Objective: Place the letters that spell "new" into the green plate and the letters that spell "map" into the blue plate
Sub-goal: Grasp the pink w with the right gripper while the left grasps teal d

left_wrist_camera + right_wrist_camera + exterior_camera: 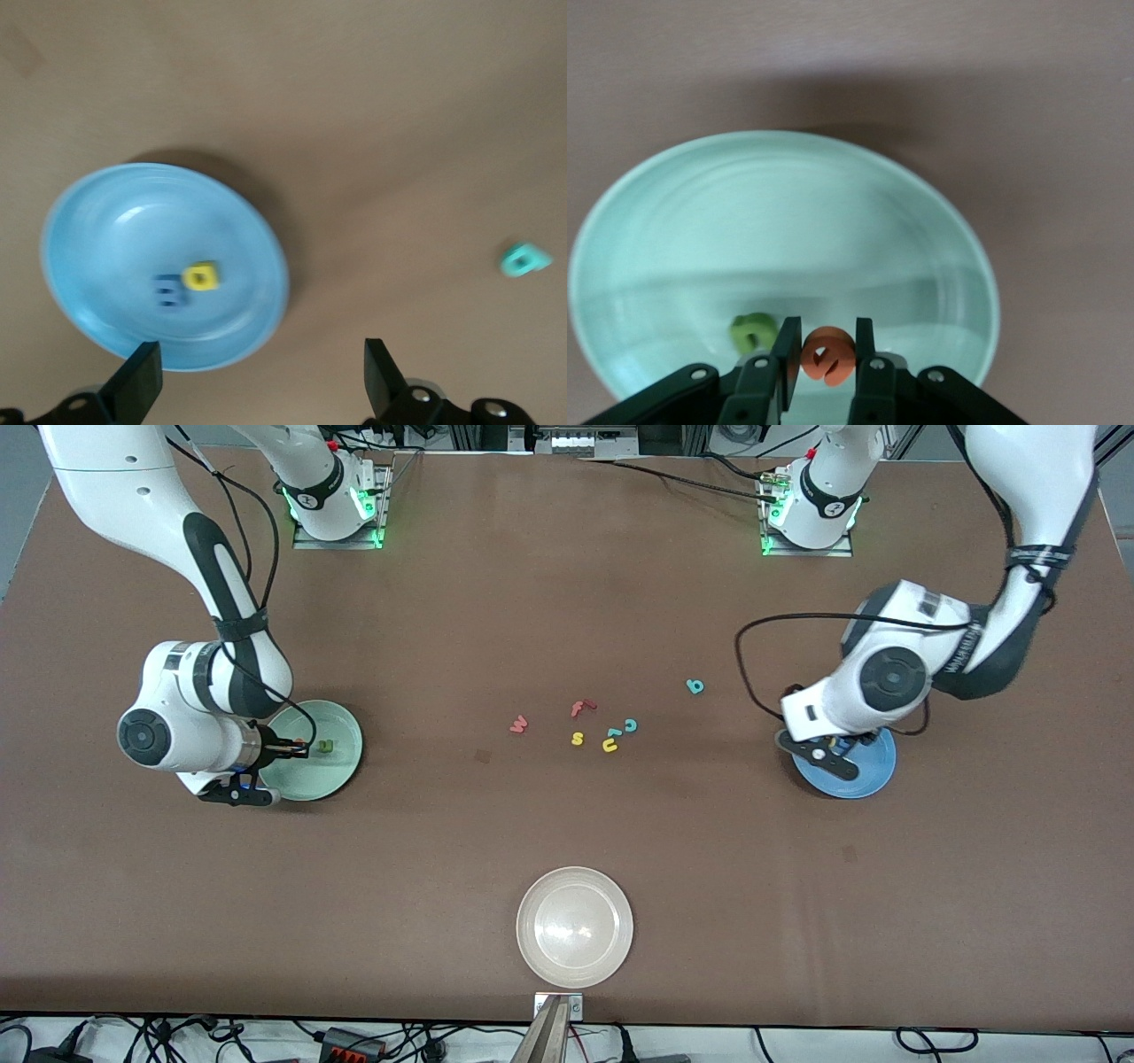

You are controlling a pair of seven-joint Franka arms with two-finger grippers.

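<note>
From across the tabletop (567,602), the right end effector (297,749) hangs over the green plate (341,775) at the right arm's end, and the olive "n" (327,747) already lies in that plate. The left end effector (842,755) sits over the blue plate (873,779) at the left arm's end. Between the plates a loose cluster waits on the bare tabletop: the pinkish-red "w" (519,725), the red "f" (581,708), a yellow "s" (577,738), a yellow "u" (609,746) and a teal "c" (630,725). The teal "p" (695,685) lies apart, toward the blue plate. A cream-white plate (575,926) sits nearest the camera, unused.

In the left wrist view the fingers (137,381) stand wide apart and empty; the blue "m" (168,290) and yellow "a" (201,277) rest touching in the blue plate (106,230), so I judge a drop is done.

In the right wrist view the end effector (827,354) is clamped on the orange "e" (827,354) low over the green plate (780,212), just beside the "n" (751,332), presumably to release it there.
</note>
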